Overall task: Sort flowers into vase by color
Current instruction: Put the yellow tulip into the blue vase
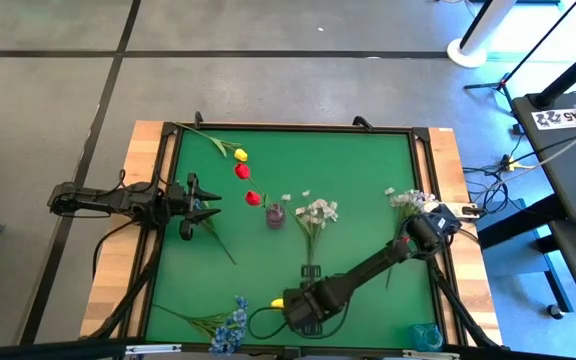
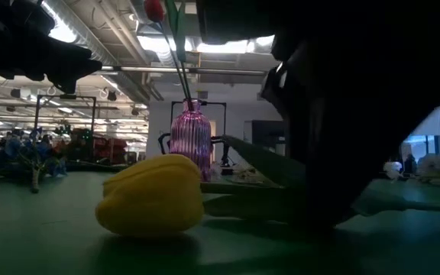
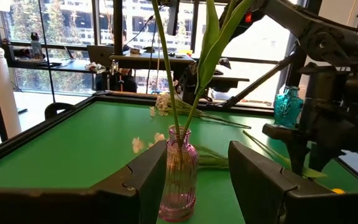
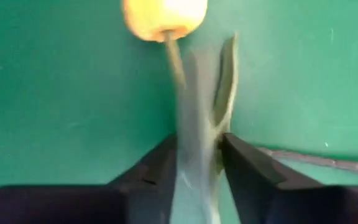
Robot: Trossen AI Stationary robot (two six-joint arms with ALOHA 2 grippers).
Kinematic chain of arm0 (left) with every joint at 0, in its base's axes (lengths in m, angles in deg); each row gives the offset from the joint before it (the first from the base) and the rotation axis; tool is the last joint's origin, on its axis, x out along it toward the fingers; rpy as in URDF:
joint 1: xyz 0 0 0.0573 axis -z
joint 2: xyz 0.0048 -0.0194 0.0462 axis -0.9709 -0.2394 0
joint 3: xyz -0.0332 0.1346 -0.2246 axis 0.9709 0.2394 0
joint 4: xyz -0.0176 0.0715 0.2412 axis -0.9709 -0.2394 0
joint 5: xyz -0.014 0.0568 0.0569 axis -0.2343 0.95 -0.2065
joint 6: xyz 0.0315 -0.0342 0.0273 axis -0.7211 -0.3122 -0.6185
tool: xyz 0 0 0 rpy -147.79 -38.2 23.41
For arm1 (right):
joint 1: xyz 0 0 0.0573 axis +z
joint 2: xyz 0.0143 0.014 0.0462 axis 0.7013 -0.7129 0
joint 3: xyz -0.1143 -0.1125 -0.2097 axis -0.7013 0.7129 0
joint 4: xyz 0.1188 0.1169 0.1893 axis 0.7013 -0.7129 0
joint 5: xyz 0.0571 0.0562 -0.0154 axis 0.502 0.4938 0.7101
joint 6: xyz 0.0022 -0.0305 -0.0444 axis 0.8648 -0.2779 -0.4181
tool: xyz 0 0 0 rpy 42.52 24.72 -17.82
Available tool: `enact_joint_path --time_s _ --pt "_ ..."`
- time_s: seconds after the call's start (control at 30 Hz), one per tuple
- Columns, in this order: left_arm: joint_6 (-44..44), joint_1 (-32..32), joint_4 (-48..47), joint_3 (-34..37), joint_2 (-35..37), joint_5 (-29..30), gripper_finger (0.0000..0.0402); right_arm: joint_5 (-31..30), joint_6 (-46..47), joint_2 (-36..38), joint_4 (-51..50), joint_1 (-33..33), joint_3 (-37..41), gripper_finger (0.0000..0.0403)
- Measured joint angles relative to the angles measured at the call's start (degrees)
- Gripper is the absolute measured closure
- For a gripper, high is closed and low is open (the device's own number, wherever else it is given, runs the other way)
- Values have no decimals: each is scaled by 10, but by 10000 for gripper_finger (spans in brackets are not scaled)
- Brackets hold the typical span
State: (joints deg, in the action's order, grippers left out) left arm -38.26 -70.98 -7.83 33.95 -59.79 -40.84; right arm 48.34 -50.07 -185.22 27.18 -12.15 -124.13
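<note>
A yellow tulip (image 2: 151, 195) lies on the green mat near the table's near edge, and also shows in the high view (image 1: 278, 301). My right gripper (image 1: 292, 305) is closing on its stem just behind the bud. A purple glass vase (image 1: 275, 216) stands mid-table with two green stems in it (image 3: 173, 93). Red buds (image 1: 253, 198) show above it. My left gripper (image 3: 197, 152) is open and empty to the vase's left, level with it, and also shows in the high view (image 1: 208, 205). My right gripper (image 4: 197, 140) is closing on the yellow tulip's stem and leaves (image 4: 194, 118) with its two fingers, a short way behind the bud (image 4: 165, 15). The fingers come from above and lie across the stem. The bud rests on the mat (image 2: 151, 221).
Another yellow tulip (image 1: 240, 155) lies at the far left of the mat. White sprays lie mid-table (image 1: 316, 212) and at the right (image 1: 408, 200). Blue sprays (image 1: 233, 325) lie at the near left edge. A teal vase (image 1: 426, 335) stands at the near right corner. A loose green stem (image 1: 218, 240) lies by my left gripper.
</note>
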Motion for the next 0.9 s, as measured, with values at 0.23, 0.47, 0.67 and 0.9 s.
enact_joint_path --time_s 0.23,0.47,0.67,0.9 --pt "0 0 0 0 0 0 234 8 -28 24 -6 -3 3 392" --pt "0 0 0 0 0 0 234 -64 -66 103 0 -1 2 383" --pt "0 0 0 0 0 0 234 -67 -124 128 5 -7 2 393" --pt "0 0 0 0 0 0 234 97 -179 168 191 -63 135 396"
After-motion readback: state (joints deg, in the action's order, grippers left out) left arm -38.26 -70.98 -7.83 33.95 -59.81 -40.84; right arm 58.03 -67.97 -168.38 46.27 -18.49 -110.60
